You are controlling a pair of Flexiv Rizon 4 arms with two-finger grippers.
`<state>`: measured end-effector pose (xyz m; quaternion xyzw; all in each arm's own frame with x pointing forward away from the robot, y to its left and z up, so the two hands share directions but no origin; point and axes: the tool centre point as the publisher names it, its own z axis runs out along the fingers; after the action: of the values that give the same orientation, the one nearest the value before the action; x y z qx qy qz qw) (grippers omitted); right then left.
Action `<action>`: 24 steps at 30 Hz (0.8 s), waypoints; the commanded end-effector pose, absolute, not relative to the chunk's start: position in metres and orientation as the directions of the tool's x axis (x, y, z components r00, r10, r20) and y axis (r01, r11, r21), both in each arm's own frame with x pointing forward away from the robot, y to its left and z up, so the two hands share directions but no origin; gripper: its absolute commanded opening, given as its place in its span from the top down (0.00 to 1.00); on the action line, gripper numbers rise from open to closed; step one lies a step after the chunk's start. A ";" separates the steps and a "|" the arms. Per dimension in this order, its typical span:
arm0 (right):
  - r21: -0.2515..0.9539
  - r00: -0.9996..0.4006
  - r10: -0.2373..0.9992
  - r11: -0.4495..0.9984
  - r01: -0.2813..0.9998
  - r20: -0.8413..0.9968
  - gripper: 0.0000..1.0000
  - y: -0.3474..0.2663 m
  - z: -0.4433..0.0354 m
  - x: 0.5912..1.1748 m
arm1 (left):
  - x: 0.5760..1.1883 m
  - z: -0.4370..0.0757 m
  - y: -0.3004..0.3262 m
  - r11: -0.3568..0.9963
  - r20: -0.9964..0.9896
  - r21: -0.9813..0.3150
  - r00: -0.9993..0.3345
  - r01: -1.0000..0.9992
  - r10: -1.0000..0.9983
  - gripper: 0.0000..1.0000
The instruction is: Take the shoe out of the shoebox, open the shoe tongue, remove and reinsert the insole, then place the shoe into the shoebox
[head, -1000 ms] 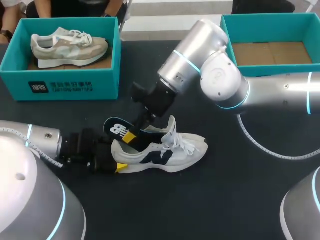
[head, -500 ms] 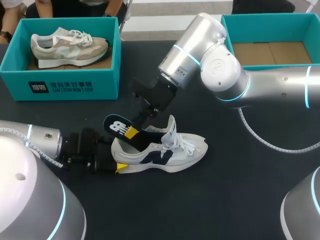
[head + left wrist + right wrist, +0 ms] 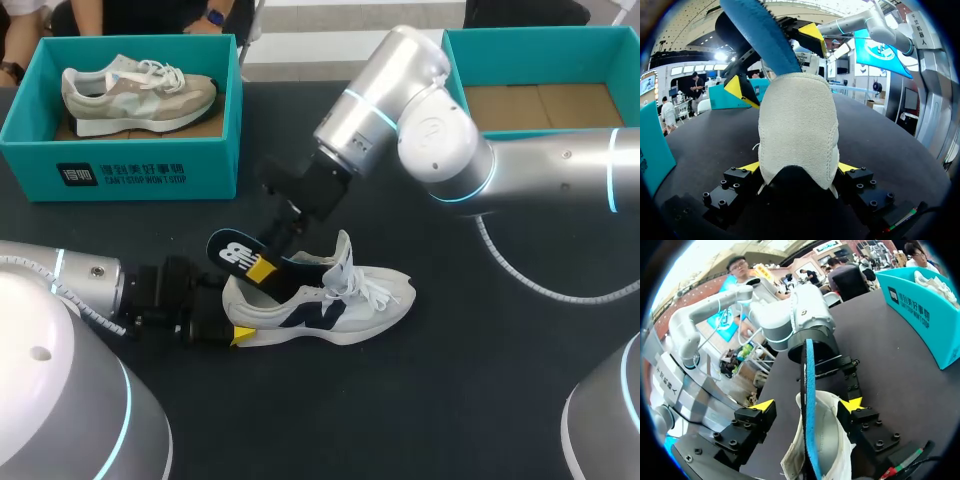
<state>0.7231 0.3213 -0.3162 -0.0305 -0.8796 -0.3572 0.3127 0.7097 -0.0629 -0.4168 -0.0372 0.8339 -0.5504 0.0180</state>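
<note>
A white shoe [image 3: 330, 305] with a navy logo lies on its sole mid-table, toe to the right. My left gripper [image 3: 232, 318] is at its heel; in the left wrist view both yellow fingertips [image 3: 751, 166] press the grey heel [image 3: 797, 130] from two sides. A dark blue insole [image 3: 238, 254] sticks up and out of the shoe's opening. My right gripper [image 3: 807, 405] straddles the insole [image 3: 809, 390] with its fingers wide apart and touching neither face, so it is open. Its yellow tips [image 3: 812, 32] also show either side of the insole [image 3: 757, 35] above the heel.
A teal shoebox [image 3: 120, 160] at the back left holds a beige shoe [image 3: 135, 92]. A second teal shoebox [image 3: 455, 60] at the back right shows only its cardboard floor. My right arm [image 3: 430, 140] reaches across the middle of the table.
My right gripper has opened and let go of the insole, which stays standing in the shoe. The right arm shifted slightly back. The left gripper and the shoe have not moved.
</note>
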 end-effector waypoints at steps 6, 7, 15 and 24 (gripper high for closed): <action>0.612 -0.795 -0.179 0.740 0.279 0.579 0.62 0.328 -0.322 0.725 | 0.709 -0.420 -0.062 0.396 0.012 -0.917 -0.997 -0.044 -0.081 1.00; 0.610 -0.795 -0.177 0.741 0.280 0.580 0.62 0.328 -0.323 0.725 | 0.709 -0.420 -0.062 0.396 0.012 -0.917 -0.997 -0.044 -0.081 1.00; 0.602 -0.794 -0.167 0.745 0.286 0.584 0.62 0.322 -0.321 0.724 | 0.709 -0.420 -0.062 0.396 0.012 -0.917 -0.997 -0.044 -0.081 1.00; 0.601 -0.795 -0.168 0.748 0.283 0.583 1.00 0.320 -0.323 0.727 | 0.709 -0.420 -0.062 0.396 0.012 -0.917 -0.997 -0.044 -0.081 1.00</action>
<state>0.7273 0.3200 -0.3224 -0.0331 -0.8790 -0.3532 0.3186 0.7097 -0.0629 -0.4168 -0.0372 0.8339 -0.5504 0.0180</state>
